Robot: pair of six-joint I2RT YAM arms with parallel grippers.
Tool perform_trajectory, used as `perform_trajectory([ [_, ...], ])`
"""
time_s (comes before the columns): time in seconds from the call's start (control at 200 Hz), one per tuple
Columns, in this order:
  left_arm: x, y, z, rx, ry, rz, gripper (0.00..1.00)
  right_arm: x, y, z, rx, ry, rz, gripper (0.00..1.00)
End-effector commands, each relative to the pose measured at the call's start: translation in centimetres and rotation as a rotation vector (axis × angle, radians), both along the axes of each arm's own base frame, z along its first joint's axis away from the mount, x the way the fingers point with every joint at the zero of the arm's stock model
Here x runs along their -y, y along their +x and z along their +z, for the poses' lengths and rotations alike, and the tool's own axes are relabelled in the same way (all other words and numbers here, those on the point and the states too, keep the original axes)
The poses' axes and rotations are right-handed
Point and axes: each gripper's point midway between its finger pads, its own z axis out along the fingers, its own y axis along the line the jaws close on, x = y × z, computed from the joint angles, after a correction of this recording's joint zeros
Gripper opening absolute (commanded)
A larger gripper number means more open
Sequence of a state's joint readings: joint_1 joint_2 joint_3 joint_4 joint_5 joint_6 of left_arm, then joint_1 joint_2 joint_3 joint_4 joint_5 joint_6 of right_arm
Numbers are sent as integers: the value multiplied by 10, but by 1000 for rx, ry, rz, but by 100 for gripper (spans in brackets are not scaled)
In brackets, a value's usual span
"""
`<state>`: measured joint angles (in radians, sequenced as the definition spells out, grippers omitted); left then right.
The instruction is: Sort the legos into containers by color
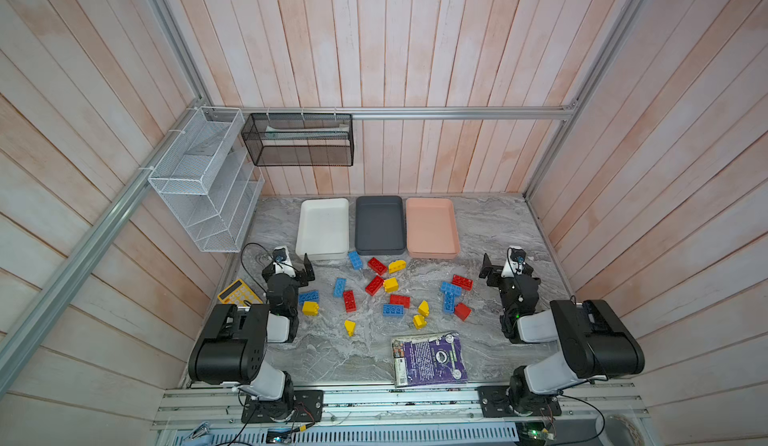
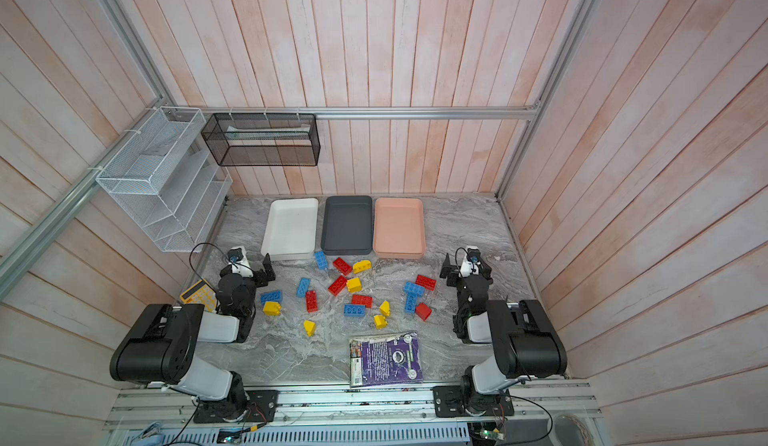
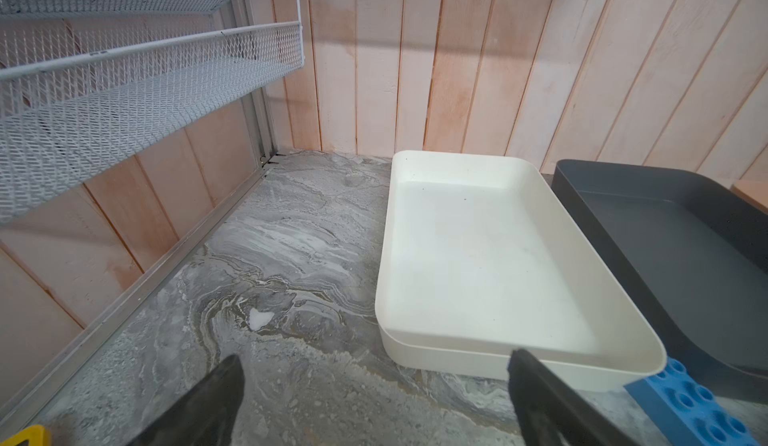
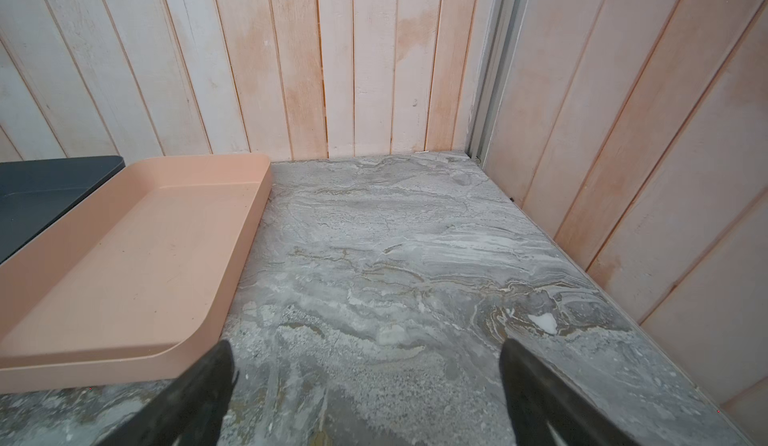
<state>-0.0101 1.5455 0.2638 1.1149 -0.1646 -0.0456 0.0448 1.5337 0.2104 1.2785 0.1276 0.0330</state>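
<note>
Several red, blue and yellow legos lie scattered on the marble table [image 1: 332,348] in front of three empty containers: a white tray [image 1: 323,228], a dark grey tray [image 1: 380,225] and a pink tray [image 1: 432,228]. A blue lego [image 1: 355,259] touches the white tray's near corner and also shows in the left wrist view [image 3: 690,406]. My left gripper [image 1: 291,266] [image 3: 376,365] hangs open and empty by the white tray's [image 3: 478,257] near left corner. My right gripper [image 1: 508,266] [image 4: 366,352] is open and empty, right of the pink tray [image 4: 124,257].
A yellow calculator [image 1: 237,292] lies left of the left arm. A purple book [image 1: 430,358] rests near the table's front edge. A white wire rack [image 1: 203,182] and a black mesh basket [image 1: 299,140] hang on the walls. Wooden walls close three sides.
</note>
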Motion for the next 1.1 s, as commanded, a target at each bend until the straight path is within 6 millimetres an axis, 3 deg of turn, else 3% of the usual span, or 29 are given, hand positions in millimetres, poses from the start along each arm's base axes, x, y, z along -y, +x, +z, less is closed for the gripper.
perform_trajectory([
  [0.0, -2, 4, 9, 28, -4, 6, 100, -1, 4, 4, 10, -3, 10, 99],
  [1.095, -2, 4, 10, 30, -11, -7, 100, 1, 2, 6, 20, -6, -5, 99],
])
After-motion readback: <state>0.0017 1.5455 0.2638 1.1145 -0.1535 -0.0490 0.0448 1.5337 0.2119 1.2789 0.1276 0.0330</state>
